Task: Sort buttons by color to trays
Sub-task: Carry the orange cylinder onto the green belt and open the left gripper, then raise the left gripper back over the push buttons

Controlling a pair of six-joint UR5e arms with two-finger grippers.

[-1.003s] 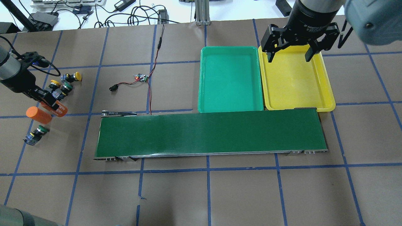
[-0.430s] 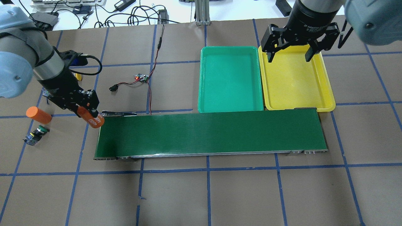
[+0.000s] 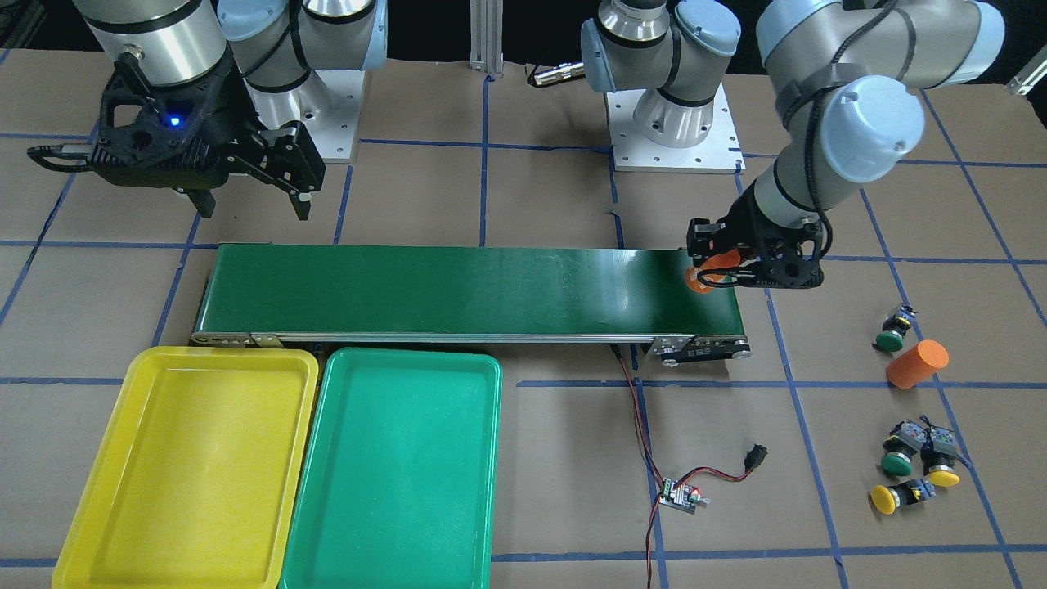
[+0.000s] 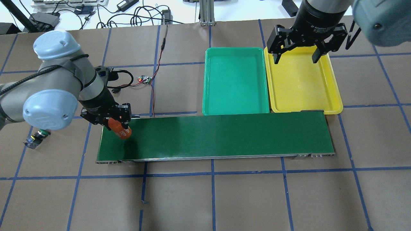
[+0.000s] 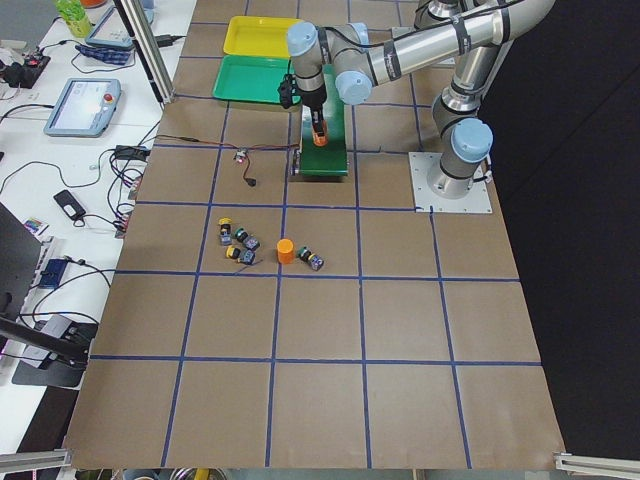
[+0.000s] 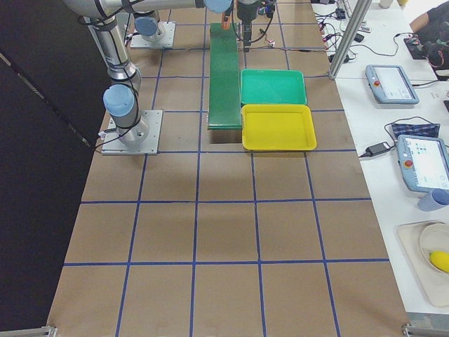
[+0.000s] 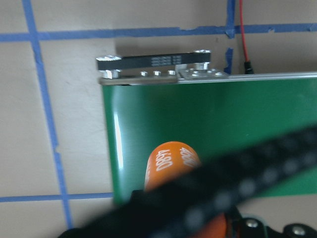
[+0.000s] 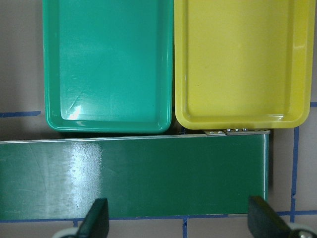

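Observation:
My left gripper (image 4: 118, 124) is shut on an orange numbered cylinder (image 4: 122, 131) and holds it over the left end of the conveyor belt (image 4: 218, 136); the cylinder also shows in the left wrist view (image 7: 171, 166). Two yellow-capped buttons (image 3: 887, 496) and a green one (image 3: 897, 460) cluster on the table, and another green one (image 3: 891, 331) lies apart. The green tray (image 4: 236, 80) and yellow tray (image 4: 301, 83) lie side by side, both empty. My right gripper (image 4: 295, 59) hangs open and empty over the yellow tray's far edge.
A second orange cylinder (image 3: 918, 364) lies among the buttons. A small circuit board with red and black wires (image 4: 144, 79) sits beyond the belt's left end. Both trays butt against the belt's far side.
My left arm has swung right from the button cluster with the orange cylinder, to over the belt's left end. The right arm has not moved.

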